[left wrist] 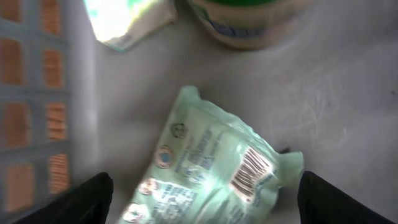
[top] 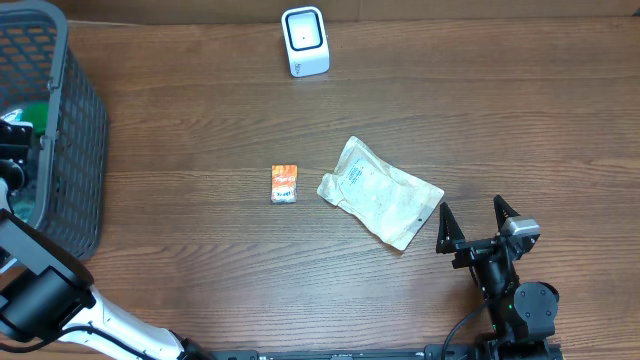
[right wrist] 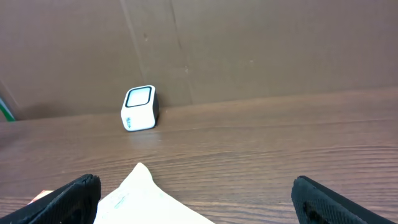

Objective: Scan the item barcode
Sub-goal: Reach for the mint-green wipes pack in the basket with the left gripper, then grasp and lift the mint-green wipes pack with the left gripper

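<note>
A wooden worktop seen from above carries a dark mesh basket at its far left corner. The left arm rises from the near left corner, bends and reaches over the basket's rim, so the left gripper points down inside it with its fingers spread wide and nothing pinched. The right arm stands at the near right edge, its right gripper aimed toward the far edge, also spread wide and holding nothing. In the basket, just below the left gripper, lies a crumpled pale green pouch with its barcode facing up. Beyond it sit a round tub with a green top and a blurred pale packet beside the mesh wall. Out on the worktop, a white pouch lies flat right of centre, just ahead of the right gripper. A small white scanner stands at the middle of the far edge. A little orange packet lies at the centre, near the white pouch but apart from it.
</note>
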Available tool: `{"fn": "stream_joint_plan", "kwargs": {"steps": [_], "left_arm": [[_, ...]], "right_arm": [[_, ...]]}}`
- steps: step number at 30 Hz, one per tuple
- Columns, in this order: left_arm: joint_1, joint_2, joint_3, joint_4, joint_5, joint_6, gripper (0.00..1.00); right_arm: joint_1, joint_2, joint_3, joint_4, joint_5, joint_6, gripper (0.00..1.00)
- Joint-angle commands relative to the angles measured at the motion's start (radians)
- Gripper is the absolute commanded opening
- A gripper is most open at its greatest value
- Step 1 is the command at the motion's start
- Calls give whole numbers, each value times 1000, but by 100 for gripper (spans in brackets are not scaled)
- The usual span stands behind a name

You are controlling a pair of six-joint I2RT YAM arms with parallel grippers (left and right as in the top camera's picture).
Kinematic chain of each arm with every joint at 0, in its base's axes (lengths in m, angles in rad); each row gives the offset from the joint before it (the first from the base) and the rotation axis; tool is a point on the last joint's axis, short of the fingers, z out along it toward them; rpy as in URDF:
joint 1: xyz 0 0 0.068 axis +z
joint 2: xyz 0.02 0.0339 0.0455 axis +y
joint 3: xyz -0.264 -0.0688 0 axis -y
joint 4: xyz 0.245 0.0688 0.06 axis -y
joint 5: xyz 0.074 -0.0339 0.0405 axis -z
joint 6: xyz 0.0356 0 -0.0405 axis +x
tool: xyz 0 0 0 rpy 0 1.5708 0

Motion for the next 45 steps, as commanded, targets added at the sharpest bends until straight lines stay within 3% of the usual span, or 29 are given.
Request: {"fn": "stream_joint_plan", "kwargs": {"steps": [1,11,15,20,22,24,33,45], "left_arm": [[5,29,-29,12,17,21,80],[2,84,-29,-3,-11,14,78],[2,84,-29,-8,-12,14,62],[2,84,-29,-25,-14,14,30],[0,84,-29,-31,-15,13,12],[-5,84,-28,-33,-27,-23,4],[-32,79,86,-114,-148,-301,4],[-64,79,685,-556,-149,-673,4]], "right_arm": [[-3,-11,-11,4,-2,-4,100],[-3,-11,-11,4,-2,-4,100],[-3,-11,-11,3,-2,-4,100],[-3,-11,-11,4,-2,-4,100],[-3,-11,-11,4,-2,-4,100],[-3,-11,-11,4,-2,-4,100],[-3,-11,-11,4,-2,-4,100],[-3,-11,-11,4,-2,-4,100]]}}
